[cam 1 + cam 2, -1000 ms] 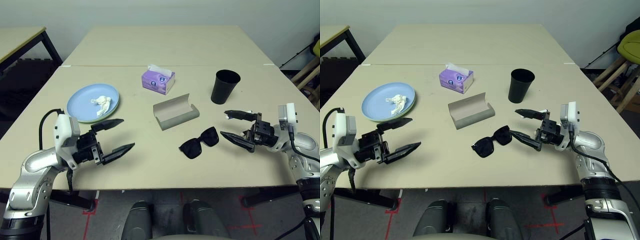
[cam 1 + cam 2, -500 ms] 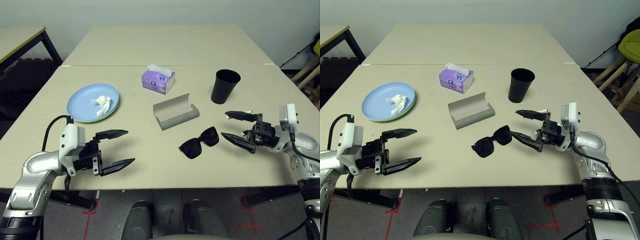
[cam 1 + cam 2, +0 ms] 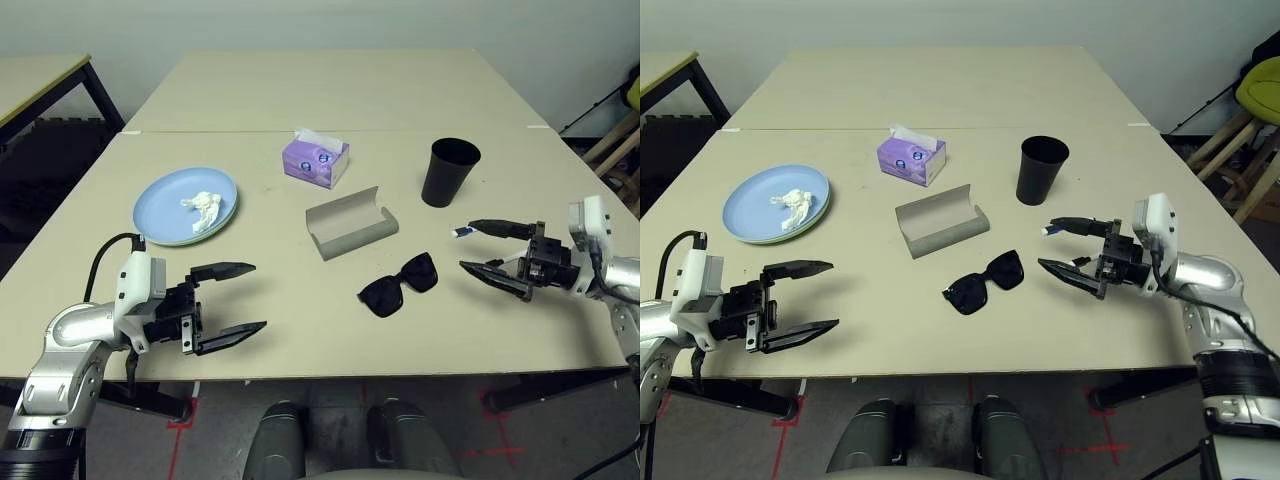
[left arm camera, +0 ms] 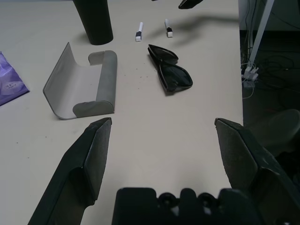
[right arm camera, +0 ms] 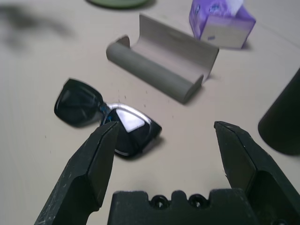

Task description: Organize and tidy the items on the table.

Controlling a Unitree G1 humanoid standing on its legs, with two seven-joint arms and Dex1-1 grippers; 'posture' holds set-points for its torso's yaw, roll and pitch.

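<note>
Just eased the right tool (image 3: 467, 245) away from the sunglasses (image 3: 382, 297), spread wide and empty, same as the left tool (image 3: 260, 296). Still got sunglasses loose on the worktop (image 3: 300, 350) near the open glasses case (image 3: 357, 238); probably need casing next.

no readable text on the purple tissue box (image 3: 316, 161) or elsewhere

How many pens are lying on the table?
2: one pen on the tumbler's side, the other pen nearer the robot, both by the right gripper. Its arm could hide another.
</note>
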